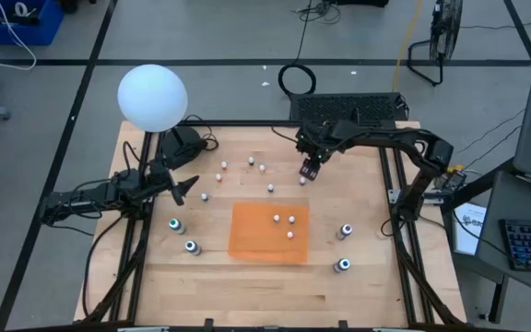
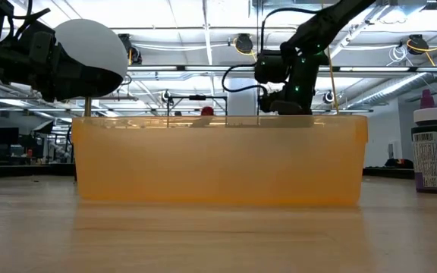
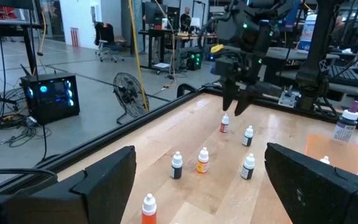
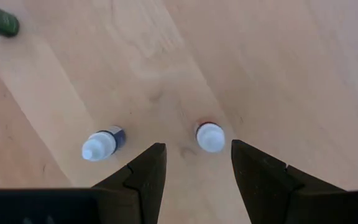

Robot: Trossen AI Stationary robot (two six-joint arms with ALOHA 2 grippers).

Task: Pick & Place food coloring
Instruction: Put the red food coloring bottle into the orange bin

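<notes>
1. On the wooden table [image 1: 247, 277] stands a see-through orange bin [image 1: 252, 235]. The wood is pale, with long boards and fine grain. The bin is a smooth rectangle.
2. Three tiny white-topped bottles [image 1: 284, 224] stand in the bin, close together near its far right part.
3. Beyond the bin's far edge, more tiny bottles [image 1: 238, 171] are spread over the bare wood. They are small and round, with white pointed caps and dark, orange or red bodies.
4. Four bigger grey bottles with tops of different colours stand near the bin: two [image 1: 182, 235] to its left and two [image 1: 344, 247] to its right.
5. The right gripper [image 1: 310, 171] hangs just past the bin's far right corner, pointing down. Its two dark, wedge-shaped fingers [image 4: 145, 171] are spread apart and hold nothing.
6. A tiny bottle with a red body [image 4: 210, 136] stands right under that gripper, between the finger tips but a little ahead of them, not touching. A blue one [image 4: 101, 144] stands just outside one finger.
7. The left gripper [image 1: 185, 189] waits well to the left of the bin, beyond its far corner. Its wide black fingers [image 3: 95, 186] are open and empty.
8. A white ball-shaped lamp [image 1: 152, 97] stands beyond the left gripper, at the table's far left.
</notes>
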